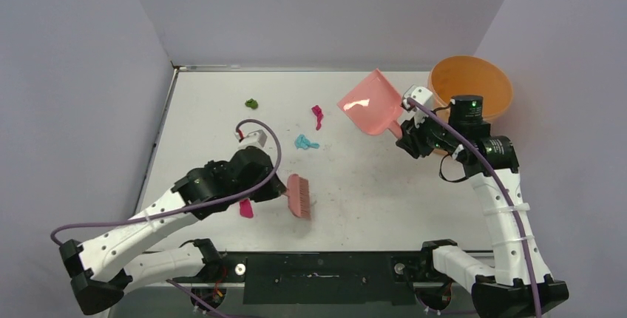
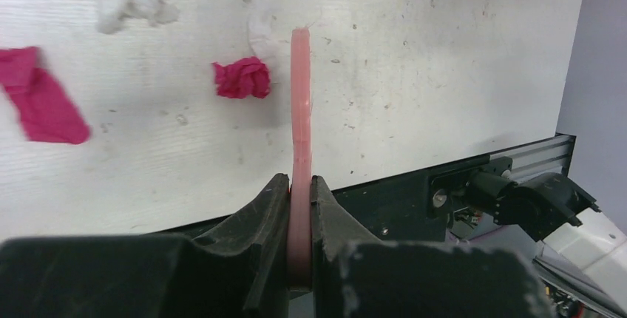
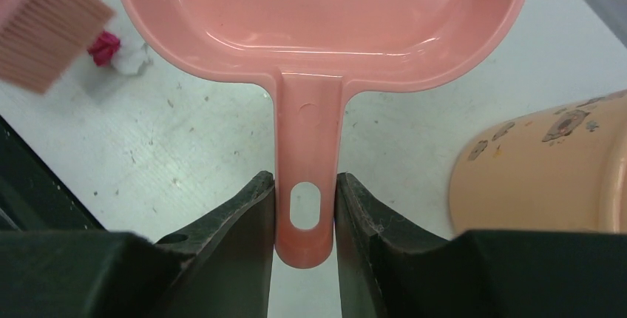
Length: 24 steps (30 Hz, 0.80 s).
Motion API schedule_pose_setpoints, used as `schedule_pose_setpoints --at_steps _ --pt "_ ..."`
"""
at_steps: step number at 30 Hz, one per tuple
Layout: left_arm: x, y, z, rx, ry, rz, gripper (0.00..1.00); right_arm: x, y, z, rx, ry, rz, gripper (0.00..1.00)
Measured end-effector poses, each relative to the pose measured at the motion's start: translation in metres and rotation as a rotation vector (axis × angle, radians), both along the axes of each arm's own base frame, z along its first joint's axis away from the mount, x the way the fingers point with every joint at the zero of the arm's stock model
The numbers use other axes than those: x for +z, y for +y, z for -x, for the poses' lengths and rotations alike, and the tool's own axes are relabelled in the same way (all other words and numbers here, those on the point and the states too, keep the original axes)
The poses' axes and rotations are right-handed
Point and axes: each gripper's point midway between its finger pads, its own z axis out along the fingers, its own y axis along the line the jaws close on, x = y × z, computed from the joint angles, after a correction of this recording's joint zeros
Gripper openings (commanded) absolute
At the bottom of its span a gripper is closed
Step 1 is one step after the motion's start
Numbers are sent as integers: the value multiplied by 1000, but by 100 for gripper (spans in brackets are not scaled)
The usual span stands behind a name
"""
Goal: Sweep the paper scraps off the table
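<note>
White desk (image 1: 384,200) under grey walls: left end effector (image 2: 299,185) clenches a brush (image 1: 299,196), right end effector (image 3: 303,185) a dustpan (image 1: 370,102). Loose scraps (image 1: 304,142) lie beyond the left one, one pink just beside it. They are likely feather-light and soft, better swept than pinched.

Salmon-pink dustpan (image 1: 370,103) and brush (image 1: 299,195), orange bowl (image 1: 473,81) — printed figures, white scuffed table (image 1: 370,185), paper scraps (image 1: 318,116) — magenta, cyan, green

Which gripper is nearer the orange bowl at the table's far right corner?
Right. The right gripper, shut on the dustpan handle, sits just beside the bowl. The left gripper, holding the brush, is across the table, toward the near-left.
</note>
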Motion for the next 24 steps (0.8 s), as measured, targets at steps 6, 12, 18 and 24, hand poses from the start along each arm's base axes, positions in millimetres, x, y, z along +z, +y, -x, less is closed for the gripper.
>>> schedule_pose_setpoints --at_steps 6,12,18,24 --pt "52 51 9 16 -99 -78 0 -57 1 24 112 166 105 5" --pt "64 92 7 30 -132 -302 0 -126 17 78 328 367 295 5" --pt "43 127 -6 56 -108 -624 0 -152 7 103 436 414 486 5" --pt "40 133 -31 47 -113 -772 0 -175 7 114 527 452 658 5"
